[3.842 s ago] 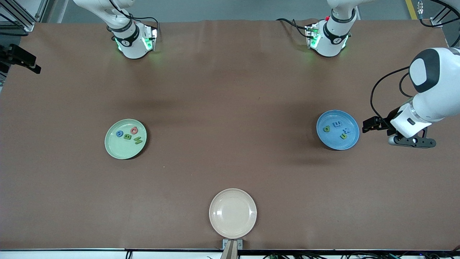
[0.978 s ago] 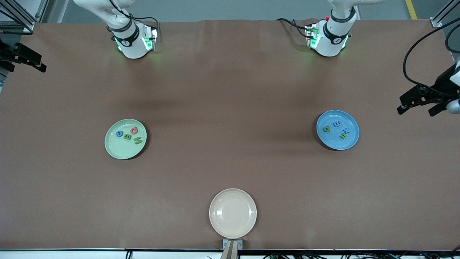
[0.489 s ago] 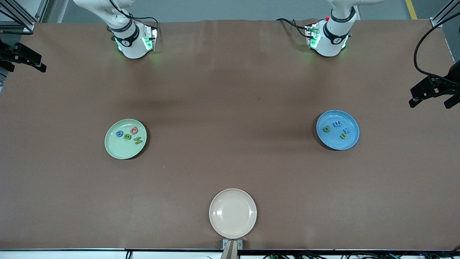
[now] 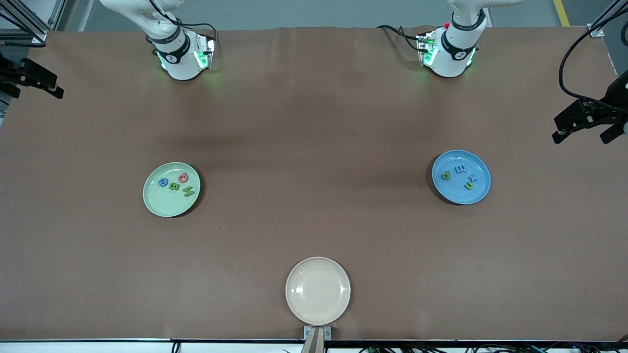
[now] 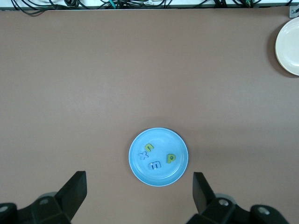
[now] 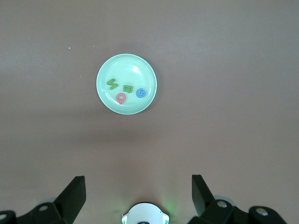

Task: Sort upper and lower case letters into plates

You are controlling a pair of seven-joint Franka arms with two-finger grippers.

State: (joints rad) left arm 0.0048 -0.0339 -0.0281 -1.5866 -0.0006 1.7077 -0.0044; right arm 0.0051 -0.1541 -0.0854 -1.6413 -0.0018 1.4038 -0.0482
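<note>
The pale green plate sits left of centre in the front view, toward the right arm's end of the table, and it holds four letters: a blue G, a green B, a red Q and a green N. The sky blue plate sits right of centre, toward the left arm's end, with a green p, a blue m, a blue x and a green n lying in it. The cream-beige plate lies bare at the bottom middle of the frame, nearest the front camera.

The left gripper hangs at the right edge of the frame, over the table's end, fingers spread wide and holding nothing. The right gripper waits high above the table by its own base, fingers likewise released and wide apart. The brown table cover lies flat between the plates.
</note>
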